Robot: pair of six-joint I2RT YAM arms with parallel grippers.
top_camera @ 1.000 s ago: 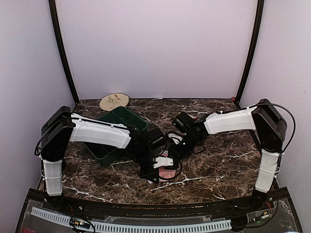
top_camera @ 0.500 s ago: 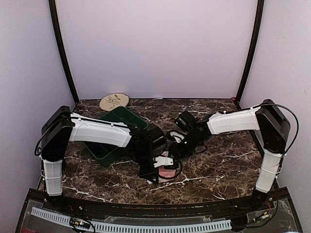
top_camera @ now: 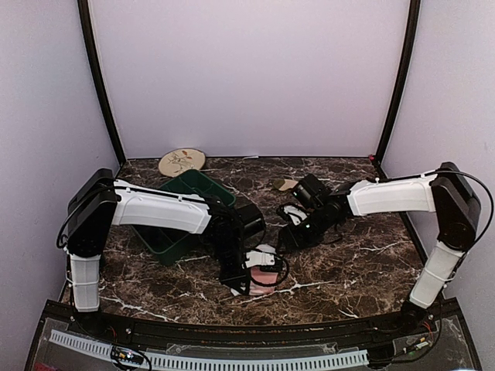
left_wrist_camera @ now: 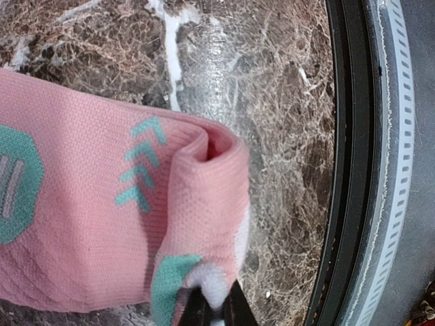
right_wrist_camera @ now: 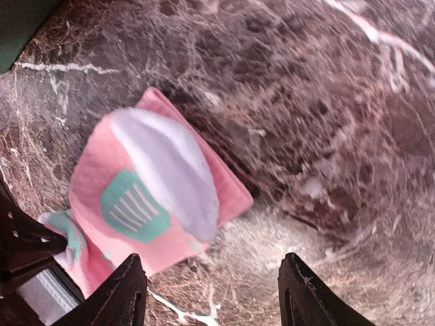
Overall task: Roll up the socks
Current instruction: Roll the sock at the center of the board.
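Note:
The pink sock (left_wrist_camera: pixel 88 217) with mint-green marks lies on the marble near the front edge, one end folded over into a loose roll. My left gripper (left_wrist_camera: pixel 215 309) is shut on the white and mint tip of that fold. In the top view the left gripper (top_camera: pixel 246 280) sits right on the pink sock (top_camera: pixel 268 277). My right gripper (right_wrist_camera: pixel 214 292) is open with nothing between its fingers, just off the sock's (right_wrist_camera: pixel 146 197) right edge. It hovers to the right of the sock (top_camera: pixel 289 236) in the top view. A small tan sock (top_camera: pixel 282 184) lies further back.
A dark green bin (top_camera: pixel 179 202) stands left of centre, partly under my left arm. A round patterned plate (top_camera: pixel 182 161) leans at the back wall. The table's black front rim (left_wrist_camera: pixel 353 170) runs close beside the pink sock.
My right gripper has opened wider and drawn back to the right, away from the pink sock, uncovering the tan sock behind it. The left gripper has stayed shut on the fold.

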